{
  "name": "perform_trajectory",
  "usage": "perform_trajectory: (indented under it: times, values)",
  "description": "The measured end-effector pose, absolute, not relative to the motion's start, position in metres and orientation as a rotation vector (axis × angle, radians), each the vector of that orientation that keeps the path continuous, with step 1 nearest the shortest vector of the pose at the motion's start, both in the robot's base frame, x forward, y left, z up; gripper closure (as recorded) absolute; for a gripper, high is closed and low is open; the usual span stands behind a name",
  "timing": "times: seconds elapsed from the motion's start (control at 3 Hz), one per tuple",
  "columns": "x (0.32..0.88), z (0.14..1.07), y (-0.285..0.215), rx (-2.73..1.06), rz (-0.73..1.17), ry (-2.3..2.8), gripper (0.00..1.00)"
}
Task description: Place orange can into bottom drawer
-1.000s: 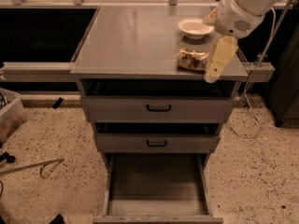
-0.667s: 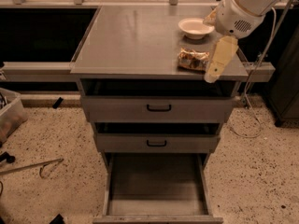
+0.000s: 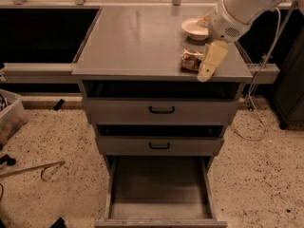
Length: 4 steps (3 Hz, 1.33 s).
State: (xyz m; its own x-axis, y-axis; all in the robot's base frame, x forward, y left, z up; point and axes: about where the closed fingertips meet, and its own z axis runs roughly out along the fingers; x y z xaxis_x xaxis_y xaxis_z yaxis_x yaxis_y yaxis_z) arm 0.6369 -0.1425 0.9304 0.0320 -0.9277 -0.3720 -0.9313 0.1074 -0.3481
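The orange can [image 3: 190, 60] is a small shiny, wrinkly can lying near the front right of the grey cabinet top [image 3: 137, 39]. My gripper [image 3: 205, 70] hangs from the white arm [image 3: 237, 8] just to the right of the can, close against it and over the top's front edge. The bottom drawer [image 3: 159, 189] is pulled out below, and its long grey floor is bare.
A round cream bowl [image 3: 195, 28] sits behind the can. Two shut grey drawer fronts with black handles [image 3: 161, 110] [image 3: 159, 145] are above the open drawer. A bin [image 3: 9, 120] and a metal hook [image 3: 33, 170] lie on the speckled floor at left. A cable [image 3: 256, 113] hangs at right.
My gripper has shifted slightly left, closer to the orange can. The can, bowl and drawers have not moved.
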Motion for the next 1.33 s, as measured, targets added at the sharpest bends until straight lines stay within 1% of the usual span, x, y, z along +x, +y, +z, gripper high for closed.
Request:
perform_trajectory:
  times: [0.67, 1.33]
  values:
    - [0.702, 0.900, -0.141, -1.776, 0.079, 1.880, 0.00]
    - [0.735, 0.867, -0.164, -1.715, 0.139, 1.962, 0.00]
